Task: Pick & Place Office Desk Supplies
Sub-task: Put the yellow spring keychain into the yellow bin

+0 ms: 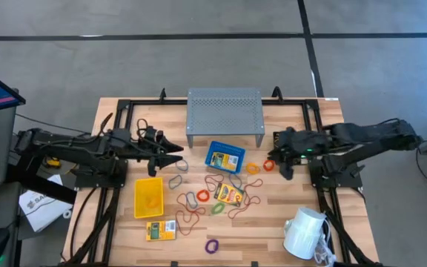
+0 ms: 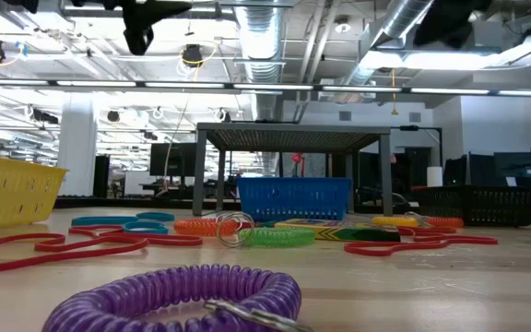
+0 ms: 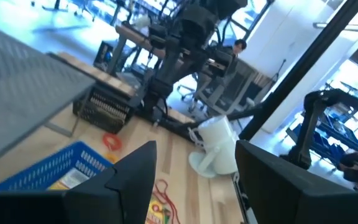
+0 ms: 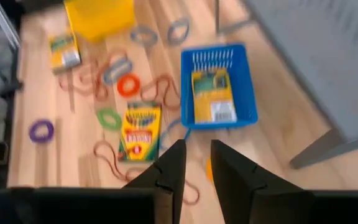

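Many loops (image 1: 215,210) are left scattered at lower centre; one packet (image 1: 223,158) is seen binned. Left end effector (image 1: 177,154) is spread wide; right end effector (image 1: 273,157) is narrowed, empty.

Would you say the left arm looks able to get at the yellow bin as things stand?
Probably yes: the left gripper hangs open just beyond the yellow bin, with nothing between them.

Three packets (image 1: 229,194), three bins (image 1: 149,197)

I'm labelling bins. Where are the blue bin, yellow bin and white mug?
blue bin (image 1: 225,157): high view, its near rim.
yellow bin (image 1: 148,197): high view, its floor.
white mug (image 1: 304,233): high view, its side.
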